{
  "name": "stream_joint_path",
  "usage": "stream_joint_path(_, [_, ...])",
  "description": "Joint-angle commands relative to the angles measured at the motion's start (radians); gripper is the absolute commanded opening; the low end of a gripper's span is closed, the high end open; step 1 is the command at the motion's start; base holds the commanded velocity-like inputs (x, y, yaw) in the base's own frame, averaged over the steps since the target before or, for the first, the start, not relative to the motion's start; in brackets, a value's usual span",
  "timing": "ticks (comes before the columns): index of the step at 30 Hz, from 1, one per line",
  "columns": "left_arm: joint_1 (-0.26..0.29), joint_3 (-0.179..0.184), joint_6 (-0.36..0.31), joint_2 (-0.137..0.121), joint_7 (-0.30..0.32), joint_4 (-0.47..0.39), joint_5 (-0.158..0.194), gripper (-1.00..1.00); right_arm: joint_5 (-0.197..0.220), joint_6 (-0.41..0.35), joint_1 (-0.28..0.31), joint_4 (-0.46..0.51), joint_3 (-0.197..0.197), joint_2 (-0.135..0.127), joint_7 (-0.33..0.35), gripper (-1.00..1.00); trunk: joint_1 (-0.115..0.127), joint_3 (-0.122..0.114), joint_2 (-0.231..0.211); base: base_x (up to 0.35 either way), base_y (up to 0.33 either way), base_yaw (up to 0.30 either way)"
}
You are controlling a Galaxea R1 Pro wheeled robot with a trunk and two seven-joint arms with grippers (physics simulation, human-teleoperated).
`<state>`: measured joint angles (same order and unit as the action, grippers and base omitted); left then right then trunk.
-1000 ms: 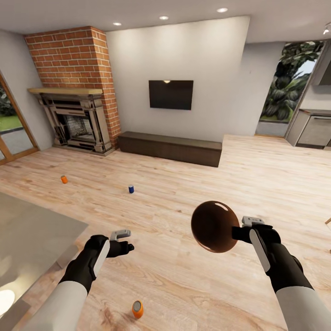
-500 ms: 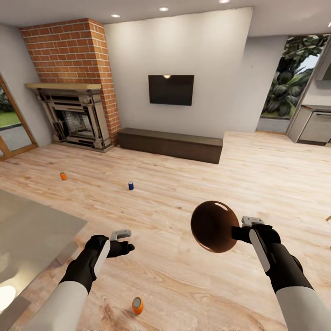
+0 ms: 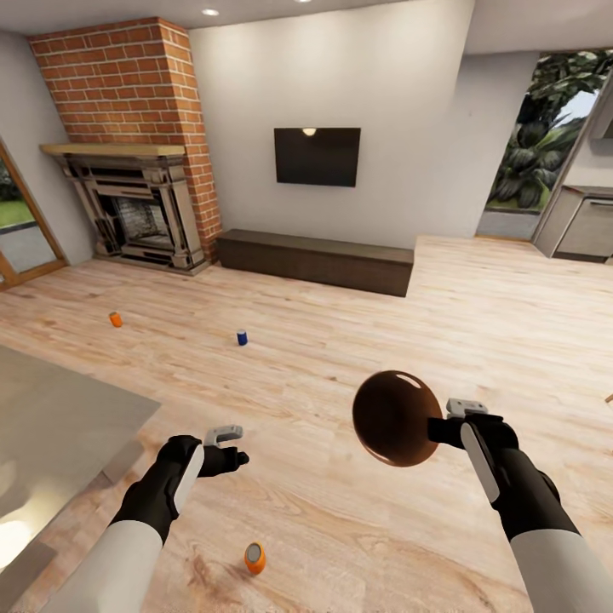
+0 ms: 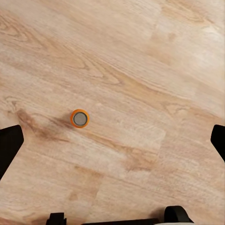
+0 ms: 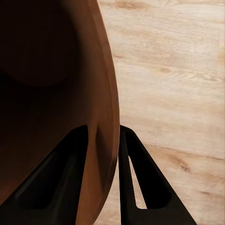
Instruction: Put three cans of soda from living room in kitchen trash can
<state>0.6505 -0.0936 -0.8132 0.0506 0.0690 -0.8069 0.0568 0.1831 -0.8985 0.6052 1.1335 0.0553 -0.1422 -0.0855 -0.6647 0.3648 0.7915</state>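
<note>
Right end effector [image 5: 105, 154] pinches the tash can [image 5: 51, 93] rim; left end effector [image 4: 112, 140], seemingly open, overlooks an orange can [image 4: 79, 118]

Counted on the plank floor [image 3: 477, 340]: three soda cans, namely two orange, the near orange can [image 3: 254, 558] and the far orange can [image 3: 115, 319], and one blue can [image 3: 243, 338]. Also counted: one copper-brown bin [image 3: 394, 418], one brick fireplace [image 3: 128, 136], one wall television [image 3: 317, 157], one long low dark cabinet [image 3: 313, 261] and one grey low table [image 3: 51, 426]. Noted as well: two arms, one left gripper [image 3: 230, 447] and one right gripper [image 3: 447, 421], and two ceiling lights [image 3: 209, 12].
</note>
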Motion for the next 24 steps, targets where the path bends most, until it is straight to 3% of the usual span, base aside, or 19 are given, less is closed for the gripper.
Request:
stream_joint_path(1, [0.000, 0.000, 0.000, 0.000, 0.000, 0.000, 0.000, 1.00, 0.012, 0.001, 0.001, 0.001, 0.000, 0.000, 0.003, -1.00, -0.004, 0.005, 0.008, 0.000, 0.000, 0.000])
stream_joint_path(24, [0.000, 0.000, 0.013, 0.000, 0.000, 0.001, -0.001, 1.00, 0.012, 0.003, 0.004, 0.000, -0.003, 0.000, 0.002, -1.00, -0.092, 0.113, 0.169, 0.000, 0.000, 0.000])
